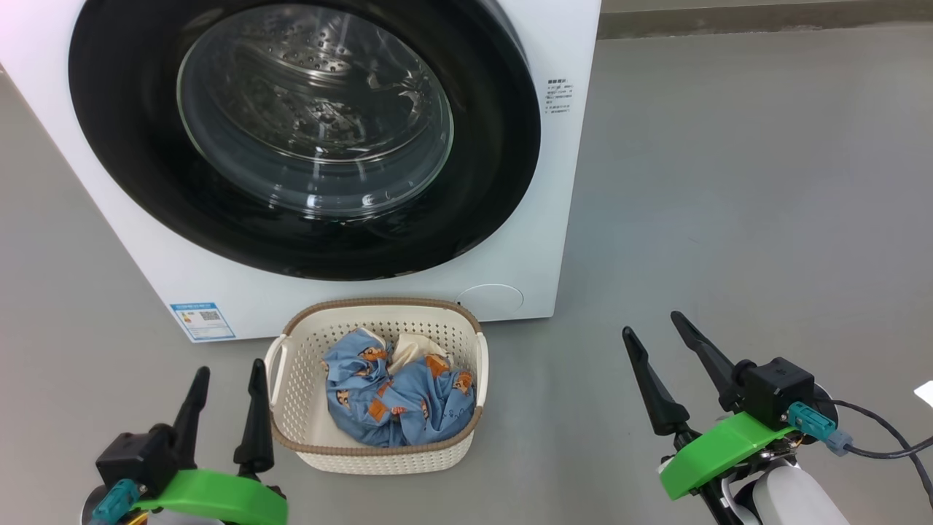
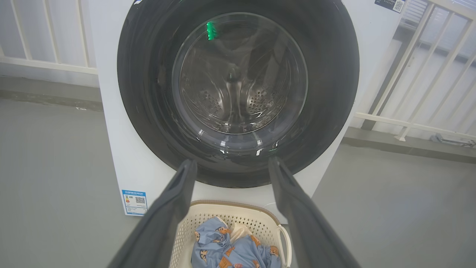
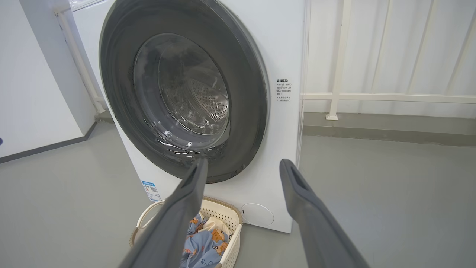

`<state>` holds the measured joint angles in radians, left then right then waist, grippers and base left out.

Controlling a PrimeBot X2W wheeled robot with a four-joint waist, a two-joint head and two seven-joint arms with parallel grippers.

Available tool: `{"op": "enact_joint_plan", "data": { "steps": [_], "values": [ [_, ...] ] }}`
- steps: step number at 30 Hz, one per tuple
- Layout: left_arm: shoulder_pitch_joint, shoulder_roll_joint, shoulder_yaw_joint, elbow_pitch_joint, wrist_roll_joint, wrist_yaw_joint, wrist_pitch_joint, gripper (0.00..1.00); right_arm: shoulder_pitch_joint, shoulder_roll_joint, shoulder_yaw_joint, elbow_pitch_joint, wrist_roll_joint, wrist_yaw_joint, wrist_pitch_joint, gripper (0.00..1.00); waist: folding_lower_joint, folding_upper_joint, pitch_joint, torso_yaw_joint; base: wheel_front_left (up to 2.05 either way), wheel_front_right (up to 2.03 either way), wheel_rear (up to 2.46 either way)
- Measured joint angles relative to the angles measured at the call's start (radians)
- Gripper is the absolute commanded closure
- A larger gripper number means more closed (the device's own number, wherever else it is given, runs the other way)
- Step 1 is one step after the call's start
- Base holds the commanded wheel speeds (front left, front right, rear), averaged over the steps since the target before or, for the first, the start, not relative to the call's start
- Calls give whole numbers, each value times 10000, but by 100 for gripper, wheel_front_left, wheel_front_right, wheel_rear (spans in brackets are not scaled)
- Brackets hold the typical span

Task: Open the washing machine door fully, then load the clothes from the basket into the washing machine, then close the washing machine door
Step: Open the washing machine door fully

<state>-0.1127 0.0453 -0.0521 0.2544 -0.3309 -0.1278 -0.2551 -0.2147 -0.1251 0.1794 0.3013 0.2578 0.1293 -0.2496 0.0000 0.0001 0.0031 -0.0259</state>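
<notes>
Both grippers sit low and empty. The left gripper (image 1: 229,368) has its fingers wide apart, just beside the basket (image 1: 379,302). The right gripper (image 1: 652,324) is parted about as much, well apart on the basket's other side. The clothes (image 1: 408,397) lie bunched in the basket; soft and light, probably best pinched at a raised fold. Beyond, the door (image 1: 503,146) is shut on the machine (image 1: 565,233), clear of both grippers. It looks stiff and glossy, likely slippery, so hook its rim edge; I can't see a handle
</notes>
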Motion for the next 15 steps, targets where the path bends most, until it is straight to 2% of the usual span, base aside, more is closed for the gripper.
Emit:
{"op": "enact_joint_plan", "data": {
  "steps": [15],
  "values": [
    [0, -6, 17, 23, 0, -2, 0, 0, 0, -17, 36, 8, 12, 0, 0, 0, 0, 0, -52, 48, 0, 0, 0]
  ]
}}
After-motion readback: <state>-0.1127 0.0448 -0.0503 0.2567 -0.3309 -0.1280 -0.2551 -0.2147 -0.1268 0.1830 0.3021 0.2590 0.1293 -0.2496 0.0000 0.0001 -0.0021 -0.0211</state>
